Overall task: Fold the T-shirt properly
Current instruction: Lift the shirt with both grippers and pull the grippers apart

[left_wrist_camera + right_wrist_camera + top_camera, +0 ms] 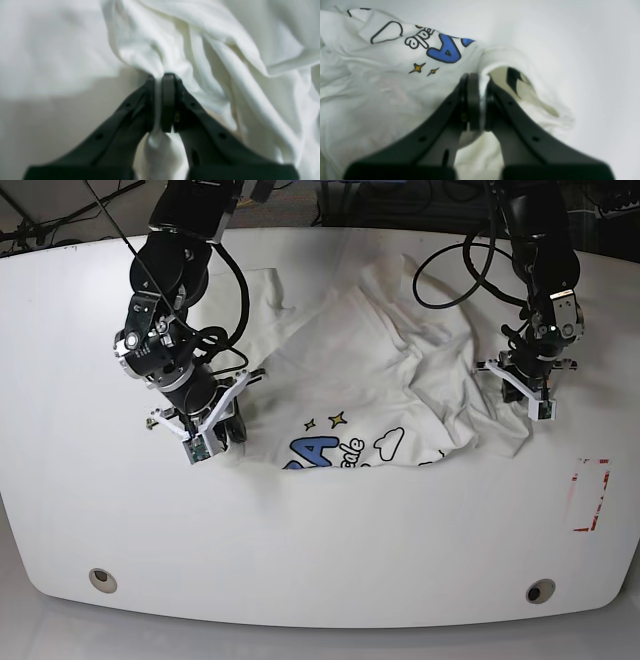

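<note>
The white T-shirt [370, 370] lies crumpled across the middle of the white table, its blue letter print [315, 452] and small yellow stars facing up near the front. My left gripper [160, 82], at the right in the base view [520, 390], is shut on a bunched fold of plain white cloth [200, 50]. My right gripper [480, 80], at the left in the base view [215, 435], is shut on a rolled edge of the shirt [495, 60] beside the blue letter [445, 50] and stars.
The white table [80, 330] has a curved front edge with two round holes [100, 579]. A red dashed rectangle [590, 495] is marked at the right. Black cables hang behind the arms at the back.
</note>
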